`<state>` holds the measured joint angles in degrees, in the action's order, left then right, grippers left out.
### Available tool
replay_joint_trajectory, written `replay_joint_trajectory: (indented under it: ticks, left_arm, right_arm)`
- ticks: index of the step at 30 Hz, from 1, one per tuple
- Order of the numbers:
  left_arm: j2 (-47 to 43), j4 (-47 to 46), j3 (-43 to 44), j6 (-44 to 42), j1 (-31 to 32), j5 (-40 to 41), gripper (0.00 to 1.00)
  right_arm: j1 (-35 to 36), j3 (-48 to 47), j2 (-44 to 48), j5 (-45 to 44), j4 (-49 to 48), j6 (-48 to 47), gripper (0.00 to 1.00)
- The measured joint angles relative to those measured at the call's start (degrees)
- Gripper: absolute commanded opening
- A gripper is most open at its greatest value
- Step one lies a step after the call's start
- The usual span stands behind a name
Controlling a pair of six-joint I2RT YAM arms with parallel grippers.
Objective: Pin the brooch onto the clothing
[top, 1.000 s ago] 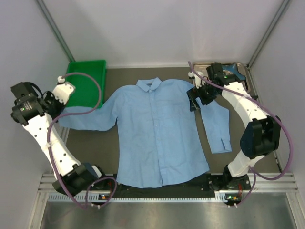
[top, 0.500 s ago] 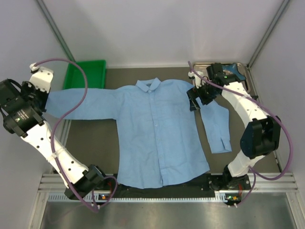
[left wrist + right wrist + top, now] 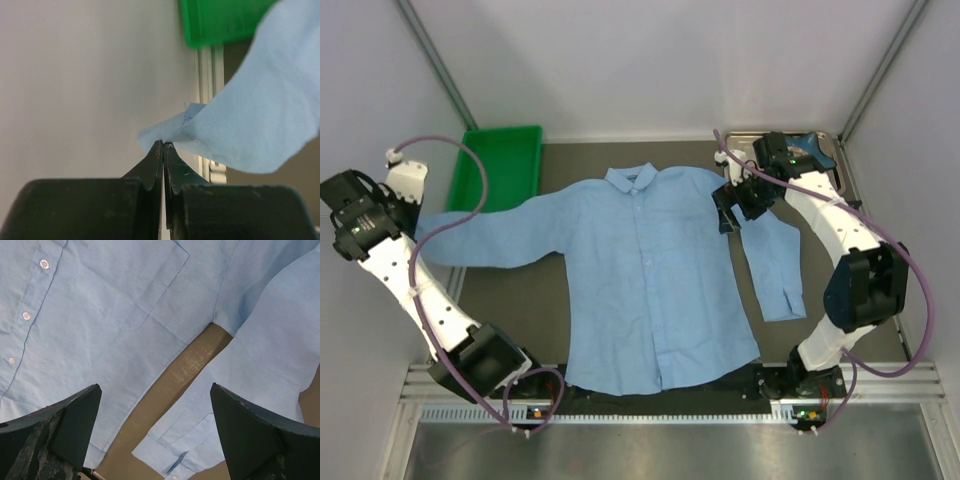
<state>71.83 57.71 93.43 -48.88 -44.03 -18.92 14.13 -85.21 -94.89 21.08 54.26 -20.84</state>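
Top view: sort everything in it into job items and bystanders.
Job: light blue shirt; the brooch is not visible in any view.
Lying about: green bin; metal tray.

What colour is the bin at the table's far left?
Green bin, clearest in the top external view.

1. Green bin (image 3: 505, 165) sits at the far left corner of the table (image 3: 515, 300) (dark brown-grey top).
2. Metal tray (image 3: 831, 141) sits at the far right corner, with a blue object (image 3: 813, 141) in it, partly hidden.
3. White walls (image 3: 650, 60) stand on three sides.
4. Metal rail (image 3: 650, 412) runs along the near edge.
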Motion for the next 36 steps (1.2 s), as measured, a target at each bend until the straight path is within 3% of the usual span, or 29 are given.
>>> replay_joint_trajectory:
  ticks: [8, 18, 21, 22, 23, 26, 30, 36]
  left_arm:
    - [1.20, -4.94, -24.41, -6.95, -0.46, 14.56, 0.00]
    - [7.43, -11.32, -30.91, -10.95, -0.50, 23.30, 0.00]
    - [9.75, -11.47, -31.32, -11.37, -0.50, 25.05, 0.18]
    - [10.12, -11.43, -31.41, -11.56, -0.50, 25.46, 0.38]
    - [10.32, -11.37, -31.41, -11.58, -0.50, 25.64, 0.47]
    - [10.05, -10.38, -30.75, -11.58, -0.39, 24.09, 0.62]
    - [8.74, -6.29, -26.97, -9.84, 2.14, 18.91, 0.67]
    - [3.52, -2.99, -24.02, -2.78, 17.03, 11.65, 0.73]
  right_arm:
    - [0.00, 0.00, 0.00, -0.04, 0.02, -0.07, 0.93]
    - [-0.02, 0.00, 0.00, -0.42, 0.24, -0.13, 0.93]
    - [-0.02, 0.00, 0.00, -0.66, 0.26, -0.20, 0.94]
    - [-0.02, 0.00, 0.00, -0.85, 0.28, -0.20, 0.95]
    - [-0.02, 0.00, 0.00, -1.09, 0.33, -0.26, 0.95]
    - [-0.09, 0.00, 0.00, -1.79, 0.94, -0.87, 0.97]
    - [-0.85, 0.55, 0.42, -3.02, 2.34, -2.23, 0.97]
    - [-2.27, 11.91, 8.46, -8.31, 3.43, -6.12, 0.93]
